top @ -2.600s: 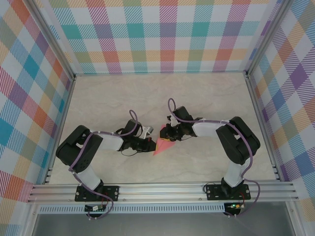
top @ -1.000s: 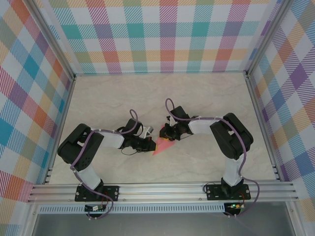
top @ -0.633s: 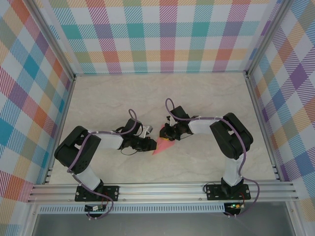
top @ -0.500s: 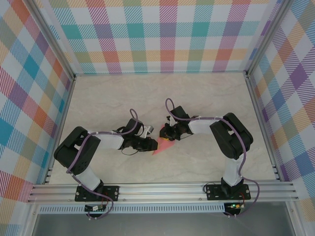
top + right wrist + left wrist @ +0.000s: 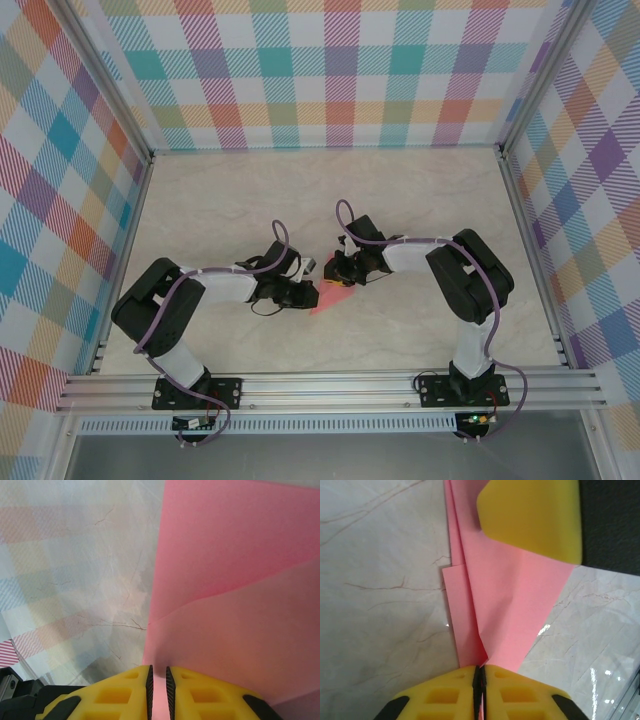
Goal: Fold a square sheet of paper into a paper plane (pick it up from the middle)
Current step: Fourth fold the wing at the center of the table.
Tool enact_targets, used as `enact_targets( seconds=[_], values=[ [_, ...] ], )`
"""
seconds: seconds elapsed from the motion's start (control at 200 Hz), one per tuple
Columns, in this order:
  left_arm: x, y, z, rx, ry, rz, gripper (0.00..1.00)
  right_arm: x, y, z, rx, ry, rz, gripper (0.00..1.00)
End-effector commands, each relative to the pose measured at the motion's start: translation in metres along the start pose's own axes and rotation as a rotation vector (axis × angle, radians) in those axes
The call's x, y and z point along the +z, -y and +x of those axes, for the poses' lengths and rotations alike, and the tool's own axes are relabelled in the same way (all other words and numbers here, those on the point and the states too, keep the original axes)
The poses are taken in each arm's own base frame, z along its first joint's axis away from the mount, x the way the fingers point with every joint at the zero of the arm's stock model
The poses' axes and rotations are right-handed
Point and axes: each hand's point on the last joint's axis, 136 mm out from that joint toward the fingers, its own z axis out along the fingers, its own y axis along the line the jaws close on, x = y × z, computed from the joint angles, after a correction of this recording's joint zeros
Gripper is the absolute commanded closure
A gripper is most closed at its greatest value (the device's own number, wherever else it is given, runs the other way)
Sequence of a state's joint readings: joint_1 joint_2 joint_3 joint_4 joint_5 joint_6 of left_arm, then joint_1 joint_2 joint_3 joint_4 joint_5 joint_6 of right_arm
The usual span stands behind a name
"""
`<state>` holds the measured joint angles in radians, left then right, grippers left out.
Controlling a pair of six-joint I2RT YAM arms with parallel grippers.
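The pink paper (image 5: 325, 302) is being held low over the marbled table (image 5: 220, 200), near the middle of its front half, between the two arms. It is being gripped by the left gripper only. In the overhead view the left gripper (image 5: 308, 293) is being pressed against the paper's left edge, while the right gripper (image 5: 337, 277) is being kept on its upper edge, just beside the left one. In the left wrist view the left gripper (image 5: 480, 669) is being shown with its yellow pads drawn fully together, and a creased fold of the paper (image 5: 505, 590) is being pinched in the seam between them. From that pinch, folded layers are being fanned out across the table (image 5: 380, 555), with a narrower flap showing along the left side. A yellow finger (image 5: 535, 517) of the right gripper is being laid over the far end of the sheet. In the right wrist view the right gripper (image 5: 158, 672) is being shown nearly closed, with a thin slit left between its pads, and the pink sheet is being seen through that slit. Beyond the pads the paper (image 5: 240, 570) is being spread in two overlapping layers, divided by a slanted crease.
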<state>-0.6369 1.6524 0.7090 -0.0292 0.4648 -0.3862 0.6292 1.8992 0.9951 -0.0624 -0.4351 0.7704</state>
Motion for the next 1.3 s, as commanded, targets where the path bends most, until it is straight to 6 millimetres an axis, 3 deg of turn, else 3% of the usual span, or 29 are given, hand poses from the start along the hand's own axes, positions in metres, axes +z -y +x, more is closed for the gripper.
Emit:
enact_targets(
  seconds=[0.0, 0.165, 0.355, 0.84, 0.945, 1.295],
  values=[
    [0.002, -0.045, 0.035, -0.040, -0.093, -0.191, 0.96, 0.015, 0.039, 0.010, 0.052, -0.030, 0.123, 0.81],
    [-0.001, -0.039, 0.032, -0.033, -0.080, -0.169, 0.98, 0.015, 0.041, 0.011, 0.054, -0.032, 0.131, 0.81],
    [-0.009, -0.038, 0.033, -0.036, -0.073, -0.185, 0.89, 0.015, 0.043, 0.012, 0.055, -0.034, 0.143, 0.81],
    [-0.010, -0.050, 0.056, -0.083, -0.128, -0.213, 0.94, 0.018, 0.052, 0.014, 0.063, -0.044, 0.171, 0.81],
    [-0.013, -0.055, 0.061, -0.096, -0.135, -0.239, 0.88, 0.019, 0.056, 0.016, 0.064, -0.047, 0.181, 0.82],
    [-0.025, -0.058, 0.073, -0.106, -0.191, -0.323, 0.88, 0.018, 0.056, 0.017, 0.065, -0.048, 0.184, 0.82]
  ],
)
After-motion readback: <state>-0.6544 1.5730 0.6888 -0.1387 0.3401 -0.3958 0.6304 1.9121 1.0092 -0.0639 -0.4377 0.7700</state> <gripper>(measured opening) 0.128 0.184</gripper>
